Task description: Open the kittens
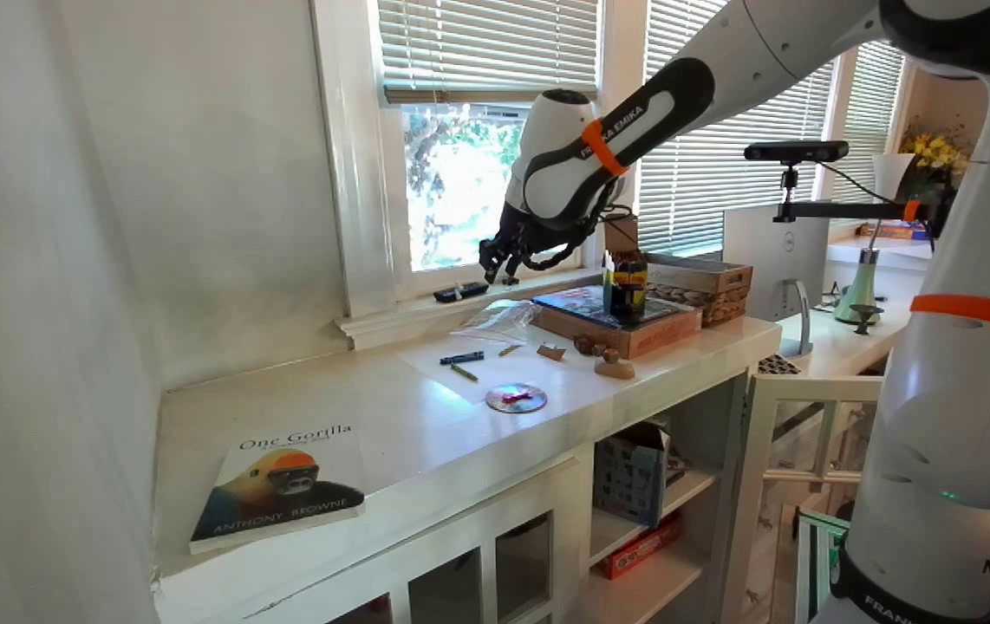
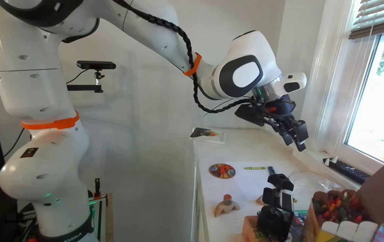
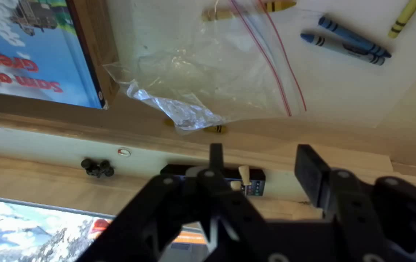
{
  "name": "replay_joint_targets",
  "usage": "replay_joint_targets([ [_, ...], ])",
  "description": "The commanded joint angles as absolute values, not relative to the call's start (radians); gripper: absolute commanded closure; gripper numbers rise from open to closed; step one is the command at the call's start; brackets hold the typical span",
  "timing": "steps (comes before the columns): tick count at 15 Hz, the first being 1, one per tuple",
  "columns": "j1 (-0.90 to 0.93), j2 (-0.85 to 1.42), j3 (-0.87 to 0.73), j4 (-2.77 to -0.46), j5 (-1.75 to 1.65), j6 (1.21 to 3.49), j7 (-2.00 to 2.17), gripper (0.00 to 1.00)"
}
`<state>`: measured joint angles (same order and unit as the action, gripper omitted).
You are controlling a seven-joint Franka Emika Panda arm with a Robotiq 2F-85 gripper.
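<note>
No kittens show. The white horizontal-slat blind [image 1: 491, 48] of the narrower window is partly raised, and bare glass shows below its bottom rail. It also shows at the top right in an exterior view [image 2: 380, 15], with thin cords hanging from it. Two cream cord knobs [image 3: 244, 175] hang over a black remote in the wrist view, between and just beyond my fingers. My gripper [image 1: 499, 264] is open and empty in front of the window, above the sill. It also shows in an exterior view [image 2: 294, 143] and in the wrist view [image 3: 259, 156]. The knobs look apart from the fingers.
The black remote [image 2: 348, 170] lies on the sill. A clear plastic bag [image 3: 193, 83], several crayons [image 3: 346, 42] and a disc [image 1: 517, 398] lie on the white counter. A book on a box [image 3: 29, 54] and a crayon box [image 2: 340, 215] stand beside them. The wider window's blinds [image 1: 733, 130] hang behind the arm.
</note>
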<state>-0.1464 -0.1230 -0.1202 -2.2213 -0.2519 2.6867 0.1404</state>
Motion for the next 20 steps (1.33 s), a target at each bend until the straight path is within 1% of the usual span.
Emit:
replay_joint_targets([
  [1, -0.163, -0.185, -0.089, -2.217, -0.304, 2.662, 0.218, 0.14],
  [2, -0.162, -0.207, -0.080, -2.210, -0.296, 2.640, 0.239, 0.05],
  [3, -0.163, -0.228, -0.070, -2.202, -0.287, 2.617, 0.261, 0.01],
  [4, -0.166, -0.248, -0.059, -2.190, -0.283, 2.579, 0.291, 0.00],
  [10, -0.178, -0.331, -0.006, -2.071, -0.276, 2.306, 0.369, 0.00],
  [16, -0.146, -0.330, -0.026, -1.894, -0.171, 1.970, 0.319, 0.00],
  [20, -0.118, -0.271, -0.082, -1.750, -0.011, 1.761, 0.203, 0.00],
])
